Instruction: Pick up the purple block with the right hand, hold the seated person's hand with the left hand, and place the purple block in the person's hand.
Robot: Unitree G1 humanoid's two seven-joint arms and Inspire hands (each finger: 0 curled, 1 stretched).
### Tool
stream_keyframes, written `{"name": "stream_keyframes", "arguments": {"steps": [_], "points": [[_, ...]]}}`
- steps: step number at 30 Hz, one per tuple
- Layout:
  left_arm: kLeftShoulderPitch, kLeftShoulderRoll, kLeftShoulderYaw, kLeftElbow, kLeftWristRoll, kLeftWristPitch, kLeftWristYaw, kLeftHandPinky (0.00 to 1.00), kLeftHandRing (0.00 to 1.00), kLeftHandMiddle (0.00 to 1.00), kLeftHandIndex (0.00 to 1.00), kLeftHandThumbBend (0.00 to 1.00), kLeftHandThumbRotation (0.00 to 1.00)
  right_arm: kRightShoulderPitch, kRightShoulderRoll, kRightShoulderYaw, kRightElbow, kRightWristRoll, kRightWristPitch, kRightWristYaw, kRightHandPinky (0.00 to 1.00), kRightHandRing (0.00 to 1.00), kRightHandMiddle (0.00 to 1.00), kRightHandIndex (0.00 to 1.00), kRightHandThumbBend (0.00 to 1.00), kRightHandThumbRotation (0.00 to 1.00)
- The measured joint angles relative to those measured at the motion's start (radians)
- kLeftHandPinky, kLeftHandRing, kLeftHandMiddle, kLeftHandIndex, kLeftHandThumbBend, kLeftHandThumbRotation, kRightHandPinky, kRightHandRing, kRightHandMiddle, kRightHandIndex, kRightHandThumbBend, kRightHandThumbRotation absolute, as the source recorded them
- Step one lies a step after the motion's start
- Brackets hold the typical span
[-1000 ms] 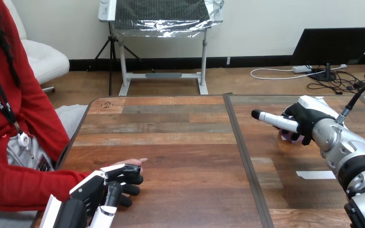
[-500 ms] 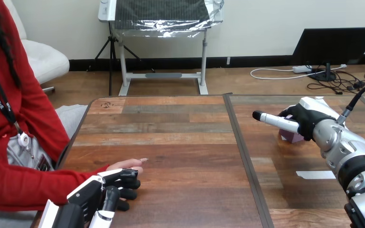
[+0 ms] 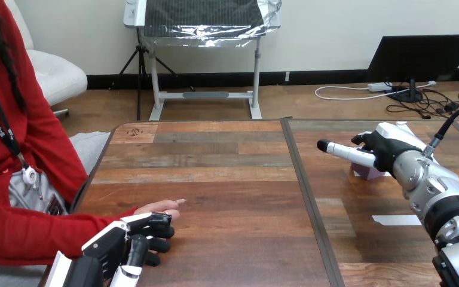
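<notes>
Your right hand [image 3: 384, 153] sits on top of the purple block [image 3: 367, 174], which peeks out just under it and looks to rest on the bench [image 3: 227, 173]. I cannot tell if the hand grips the block or only covers it. Get a firm hold first, then lift straight up so the block does not slip out.

Your left hand [image 3: 132, 238] lies right against the person's hand [image 3: 166, 207], which pokes out just past it. I cannot tell if it is holding that hand. Be gentle there and do not squeeze.

A dark line [image 3: 306, 179] runs down the bench between your two hands. A white strip of tape [image 3: 397, 220] lies on the near side of your right hand. I see nothing in the way across.
</notes>
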State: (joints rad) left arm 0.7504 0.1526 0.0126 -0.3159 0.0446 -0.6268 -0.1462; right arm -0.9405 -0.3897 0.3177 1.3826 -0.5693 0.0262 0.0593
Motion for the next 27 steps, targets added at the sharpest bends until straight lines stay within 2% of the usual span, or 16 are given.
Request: {"name": "stream_keyframes", "arguments": {"steps": [6, 20, 23, 27], "points": [[0.004, 0.000, 0.000, -0.005, 0.000, 0.000, -0.006, 0.57, 0.64, 0.68, 0.68, 0.31, 0.88, 0.001, 0.000, 0.000, 0.000, 0.001, 0.000, -0.016, 0.70, 0.81, 0.85, 0.89, 0.81, 1.00], [0.007, 0.000, 0.000, -0.007, -0.001, 0.000, -0.014, 0.56, 0.63, 0.67, 0.68, 0.30, 0.88, 0.005, -0.001, -0.001, 0.000, 0.002, -0.012, -0.101, 0.54, 0.66, 0.70, 0.80, 0.80, 1.00], [0.007, 0.000, 0.000, -0.007, -0.002, 0.000, -0.015, 0.56, 0.63, 0.67, 0.68, 0.30, 0.88, 0.005, -0.001, -0.002, 0.000, 0.003, -0.012, -0.109, 0.52, 0.65, 0.69, 0.81, 0.81, 1.00], [0.008, 0.000, 0.000, -0.008, -0.005, 0.000, -0.016, 0.56, 0.64, 0.67, 0.68, 0.30, 0.87, 0.005, -0.001, -0.002, 0.000, 0.003, -0.012, -0.112, 0.54, 0.68, 0.70, 0.83, 0.82, 1.00]]}}
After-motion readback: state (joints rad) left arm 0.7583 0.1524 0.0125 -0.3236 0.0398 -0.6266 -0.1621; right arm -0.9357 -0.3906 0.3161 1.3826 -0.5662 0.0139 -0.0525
